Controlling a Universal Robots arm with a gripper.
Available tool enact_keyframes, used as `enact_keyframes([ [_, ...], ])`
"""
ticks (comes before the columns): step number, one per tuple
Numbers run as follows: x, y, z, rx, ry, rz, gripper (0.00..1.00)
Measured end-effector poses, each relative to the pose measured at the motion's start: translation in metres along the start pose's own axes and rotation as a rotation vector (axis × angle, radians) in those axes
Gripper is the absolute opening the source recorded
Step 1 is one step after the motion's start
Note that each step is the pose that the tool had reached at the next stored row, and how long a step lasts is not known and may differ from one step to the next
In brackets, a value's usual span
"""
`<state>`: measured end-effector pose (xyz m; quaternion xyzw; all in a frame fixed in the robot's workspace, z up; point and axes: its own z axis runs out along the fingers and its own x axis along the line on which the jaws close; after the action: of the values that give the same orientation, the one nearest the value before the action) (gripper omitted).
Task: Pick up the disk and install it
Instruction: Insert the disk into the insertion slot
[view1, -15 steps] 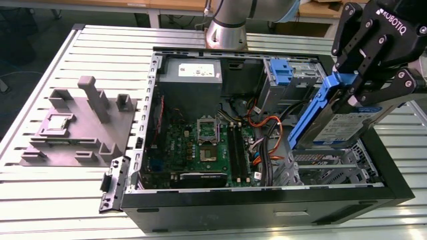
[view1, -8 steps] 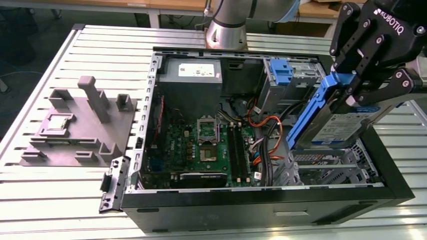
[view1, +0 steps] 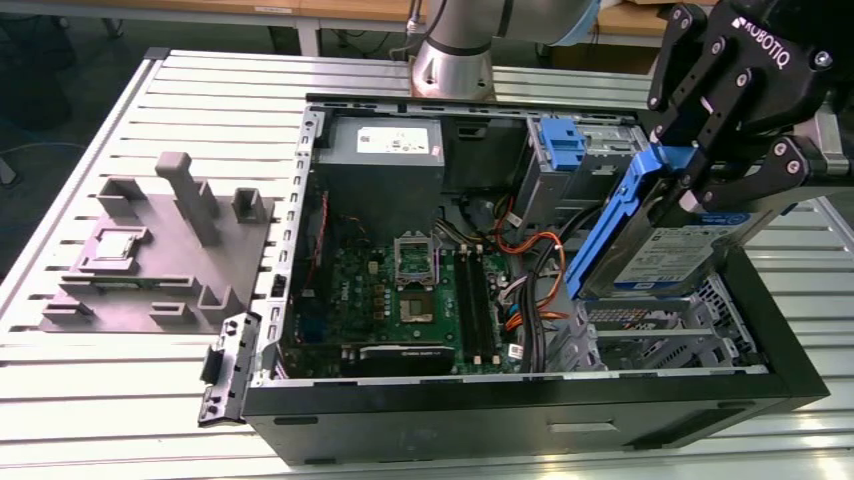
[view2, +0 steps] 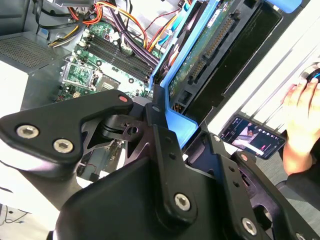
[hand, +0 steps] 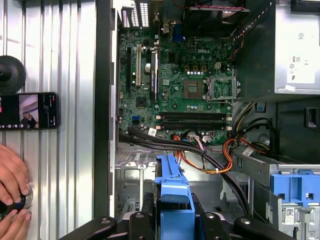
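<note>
Closest to my wrist cameras is the black two-finger gripper (view2: 167, 131), and its fingers (view2: 160, 150) are clamped on the end of the disk (view2: 210, 45), a flat grey metal hard drive in a blue plastic carrier. In the second wrist view I see the drive's green circuit-board underside and connector edge. In the first wrist view the blue carrier runs straight out from between the fingers.

In the exterior view the gripper (view1: 694, 180) holds the disk (view1: 661, 250) by its upper end. It hangs tilted, white-and-blue label facing out, at the exterior view's right of the open black computer tower case (view1: 534, 400). Its lower end is down near the silver perforated drive cage (view1: 654, 330) and the orange and black cable bundle (view1: 541, 290); I cannot tell whether it touches either.

Beyond the disk lies the green motherboard (hand: 185, 90) on the case floor. Further back sits the grey power supply box (view1: 387, 145) with a white label, and beside it the upright blue plastic bracket (view1: 563, 145) on the silver drive bay.

The case rests on a slatted aluminium table (view1: 134, 400). A grey moulded fixture block (view1: 160, 250) stands on the table at the exterior view's left. In the first wrist view a dark smartphone (hand: 27, 111) lies on the slats, with a person's hand (hand: 10, 175) near it.
</note>
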<state>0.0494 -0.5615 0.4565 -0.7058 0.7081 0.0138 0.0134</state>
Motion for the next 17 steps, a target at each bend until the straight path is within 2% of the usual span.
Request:
enact_keyframes([
  [5, 0.0, 0.0001, 0.0001, 0.0, 0.0003, 0.0, 0.37],
  [9, -0.0001, -0.0035, 0.0, -0.0002, 0.0011, 0.0, 0.37],
  [17, 0.0001, -0.0035, 0.0005, 0.0001, 0.0011, 0.006, 0.37],
])
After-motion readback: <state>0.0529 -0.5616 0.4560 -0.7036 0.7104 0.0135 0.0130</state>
